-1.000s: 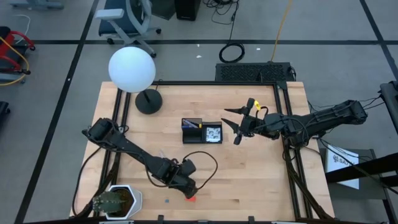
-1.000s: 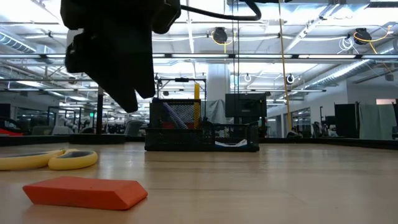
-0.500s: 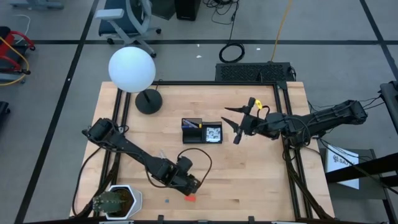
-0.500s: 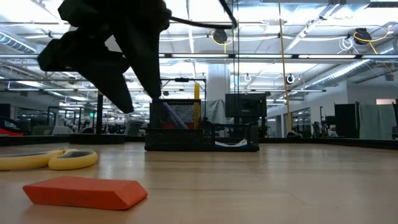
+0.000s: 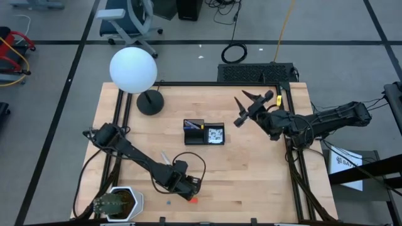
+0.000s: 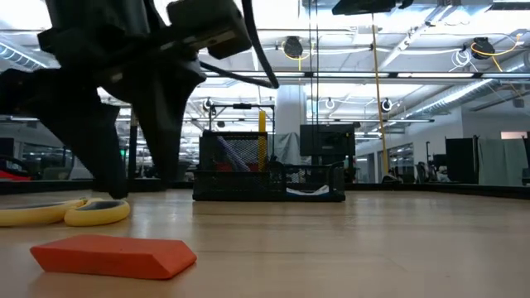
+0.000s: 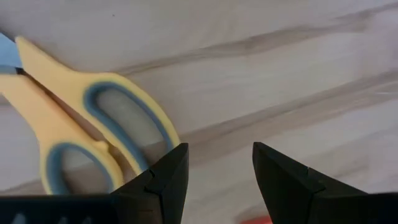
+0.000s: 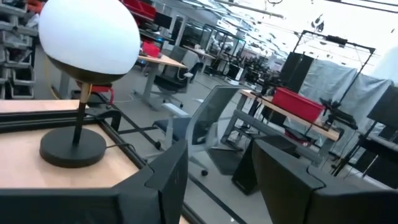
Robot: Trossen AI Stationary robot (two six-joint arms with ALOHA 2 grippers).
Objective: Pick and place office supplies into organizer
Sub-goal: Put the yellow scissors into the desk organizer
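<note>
The yellow-handled scissors (image 7: 93, 134) lie flat on the wood, their handle loops (image 6: 66, 213) near the table's near edge. My left gripper (image 7: 216, 152) (image 5: 183, 185) is open and points down right beside one loop, low over the table (image 6: 137, 165). The red eraser (image 6: 112, 255) (image 5: 191, 200) lies flat just nearer than it. The black organizer (image 5: 204, 133) (image 6: 269, 178) stands mid-table with a blue pad and a yellow pencil inside. My right gripper (image 5: 247, 105) is open, raised over the table's far right part.
A lamp with a white globe (image 5: 134, 70) and a round black base (image 5: 149, 102) stands at the far left. A small blue item (image 5: 168, 203) lies near the near edge. Bare wood stretches between the organizer and the left gripper and to the right.
My left gripper has come down close to the table, shifted a little toward the left edge and turned, ending beside the scissors' handles. My right gripper has drawn away from the organizer toward the far edge and tipped upward. The scissors and eraser have stayed put.
</note>
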